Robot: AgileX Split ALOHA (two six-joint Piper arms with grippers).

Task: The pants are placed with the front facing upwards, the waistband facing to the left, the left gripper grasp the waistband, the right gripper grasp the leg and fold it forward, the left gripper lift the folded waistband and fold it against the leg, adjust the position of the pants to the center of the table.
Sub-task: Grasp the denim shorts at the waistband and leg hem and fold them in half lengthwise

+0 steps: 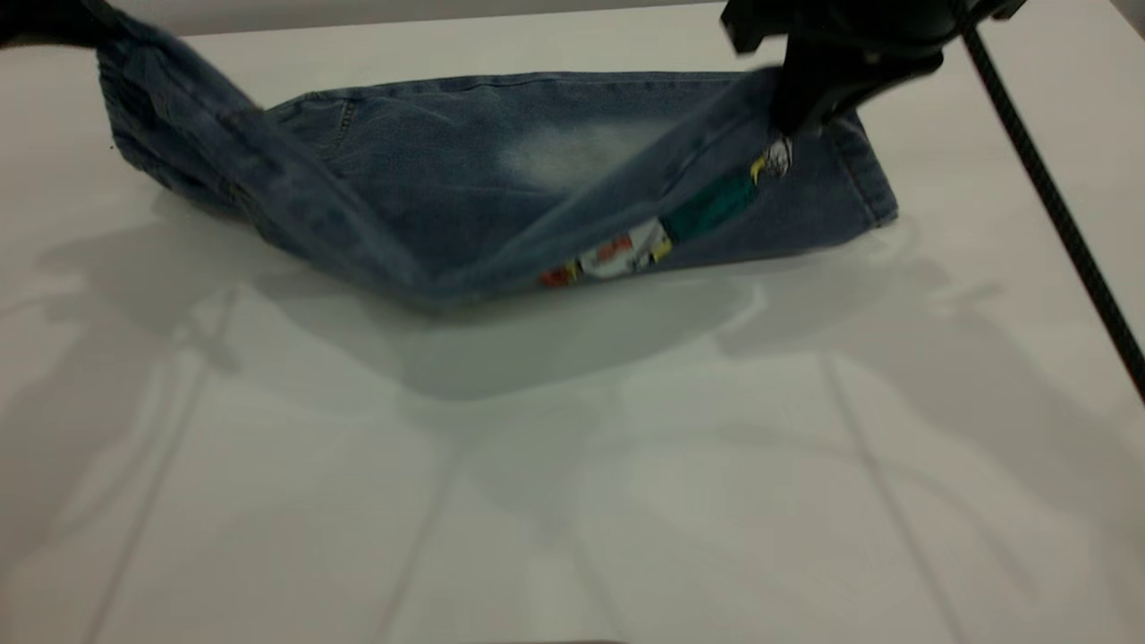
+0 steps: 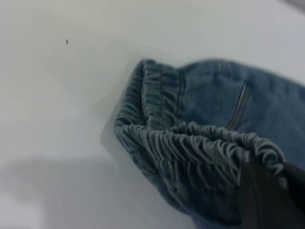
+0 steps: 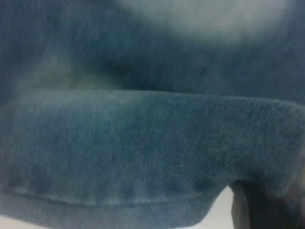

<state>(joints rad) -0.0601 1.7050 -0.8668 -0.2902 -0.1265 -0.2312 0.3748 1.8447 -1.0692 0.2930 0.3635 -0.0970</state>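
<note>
The blue denim pants [image 1: 465,152] lie across the far half of the white table [image 1: 572,501], with their near edge lifted at both ends and sagging in the middle. My left gripper [image 1: 89,36] at the far left is shut on the ruched waistband [image 2: 190,143], holding it above the table; one dark finger [image 2: 267,200] shows against the gathers. At the far right, my right gripper [image 1: 801,98] is shut on the raised leg [image 1: 707,156], whose colourful cartoon print [image 1: 626,249] faces me. Denim [image 3: 143,143] fills the right wrist view beside a dark finger [image 3: 252,210].
The right arm's black cable [image 1: 1047,188] runs diagonally over the table's right side. The table's far edge lies just behind the pants. Bare white tabletop stretches from the pants to the near edge.
</note>
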